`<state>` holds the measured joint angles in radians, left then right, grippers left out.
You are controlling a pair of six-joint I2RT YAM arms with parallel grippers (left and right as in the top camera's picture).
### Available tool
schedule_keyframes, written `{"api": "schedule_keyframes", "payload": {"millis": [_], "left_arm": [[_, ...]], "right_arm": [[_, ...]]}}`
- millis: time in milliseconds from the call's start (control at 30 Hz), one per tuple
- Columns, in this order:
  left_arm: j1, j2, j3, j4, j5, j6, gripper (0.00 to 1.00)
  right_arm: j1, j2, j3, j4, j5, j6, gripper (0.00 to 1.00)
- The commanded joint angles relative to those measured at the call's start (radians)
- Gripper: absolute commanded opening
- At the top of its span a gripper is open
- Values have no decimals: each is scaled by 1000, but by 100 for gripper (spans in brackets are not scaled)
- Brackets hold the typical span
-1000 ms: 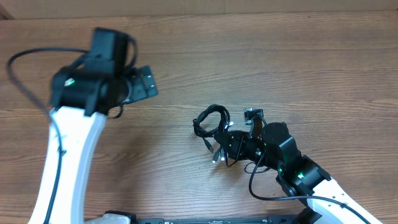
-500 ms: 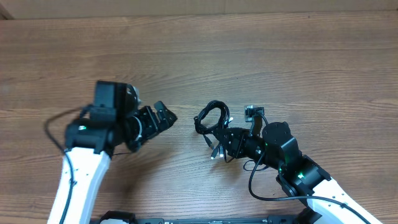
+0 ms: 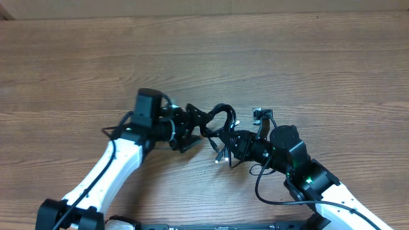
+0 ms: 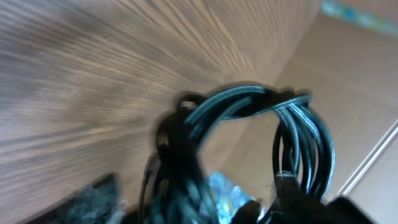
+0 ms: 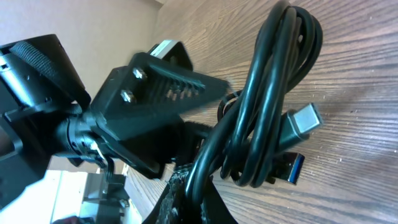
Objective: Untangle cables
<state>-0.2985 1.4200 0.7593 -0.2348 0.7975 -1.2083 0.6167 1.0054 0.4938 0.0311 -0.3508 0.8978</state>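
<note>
My left gripper [image 3: 197,129] has swung in from the far left and now sits just left of the cables [image 3: 219,119], jaws apart at the loop's edge. My right gripper [image 3: 234,142] is clamped on the bundle's lower end. I should grip the whole loop, then let go with my right gripper.

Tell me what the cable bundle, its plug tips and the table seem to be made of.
Cable bundle: black rubber or plastic sheath, probably; smooth, with glossy highlights. Plug tips: one has a silvery shell that looks like metal, another a blue insert, likely plastic. Table: brown wood grain, matte; real wood or laminate cannot be told.
</note>
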Motion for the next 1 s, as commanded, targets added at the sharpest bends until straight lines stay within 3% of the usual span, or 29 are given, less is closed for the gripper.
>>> {"api": "schedule_keyframes", "payload": {"millis": [0, 100, 233, 467, 633, 800, 967], "left_arm": [[-53, 27, -5, 52, 21, -55, 56], [-62, 33, -5, 59, -61, 35, 4], [10, 25, -3, 64, -127, 301, 4], [200, -77, 23, 63, -82, 652, 4], [184, -203, 24, 10, -85, 893, 5], [104, -272, 23, -81, -249, 941, 4], [19, -276, 23, -87, -294, 940, 4]], "right_arm": [[5, -6, 18, 16, 6, 50, 4], [5, -6, 18, 17, 5, 73, 4], [5, -6, 18, 8, -66, 75, 4], [5, -6, 18, -159, -70, 67, 4], [5, -6, 18, -91, -195, 68, 4], [5, -6, 18, 117, -350, 185, 4], [5, -6, 18, 217, -335, 347, 4]]}}
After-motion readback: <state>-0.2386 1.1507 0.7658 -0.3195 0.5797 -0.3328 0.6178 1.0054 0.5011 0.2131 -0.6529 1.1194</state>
